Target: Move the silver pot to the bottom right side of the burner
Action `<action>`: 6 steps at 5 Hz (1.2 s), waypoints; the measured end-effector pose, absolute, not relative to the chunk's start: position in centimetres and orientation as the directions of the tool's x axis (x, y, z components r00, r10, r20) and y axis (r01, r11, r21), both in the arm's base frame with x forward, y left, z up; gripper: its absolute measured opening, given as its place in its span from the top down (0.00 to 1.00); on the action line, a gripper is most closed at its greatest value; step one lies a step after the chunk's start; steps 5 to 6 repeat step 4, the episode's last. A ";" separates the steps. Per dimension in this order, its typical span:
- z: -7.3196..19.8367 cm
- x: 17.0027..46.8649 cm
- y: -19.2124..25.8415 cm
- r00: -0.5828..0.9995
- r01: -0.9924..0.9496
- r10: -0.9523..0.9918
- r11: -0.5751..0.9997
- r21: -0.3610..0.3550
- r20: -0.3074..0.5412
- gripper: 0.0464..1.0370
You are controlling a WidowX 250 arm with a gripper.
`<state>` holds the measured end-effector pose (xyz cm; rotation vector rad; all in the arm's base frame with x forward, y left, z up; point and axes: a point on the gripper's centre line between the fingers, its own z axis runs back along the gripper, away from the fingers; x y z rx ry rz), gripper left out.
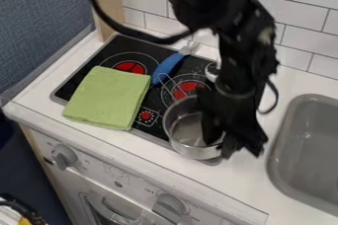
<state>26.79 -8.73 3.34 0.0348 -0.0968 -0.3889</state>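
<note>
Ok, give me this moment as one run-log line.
gripper at silver pot's right rim | pot at stove's bottom right corner | hold on pot unclear | green cloth front left | blue-handled fork behind pot

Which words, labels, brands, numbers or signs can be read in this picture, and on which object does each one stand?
No text can be read with certainty.
Print beside the right knob: too small and blurred.
Print between the two knobs, on the white stove front: too blurred.
Silver pot: no readable text.
</note>
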 end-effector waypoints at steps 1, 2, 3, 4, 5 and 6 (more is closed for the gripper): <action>6.6 26.8 -7.2 0.937 0.323 -0.320 0.946 0.000 0.137 0.18; 10.9 27.8 -3.6 0.965 0.208 -0.194 0.976 -0.060 0.176 0.03; 12.6 29.9 0.9 0.984 0.068 -0.064 0.998 -0.017 0.168 0.03; 11.0 31.6 3.0 0.991 0.050 -0.049 0.999 -0.005 0.125 0.04; 11.0 31.6 3.0 0.991 0.050 -0.049 0.999 -0.005 0.125 0.04; 11.0 31.6 3.0 0.991 0.050 -0.049 0.999 -0.005 0.125 0.04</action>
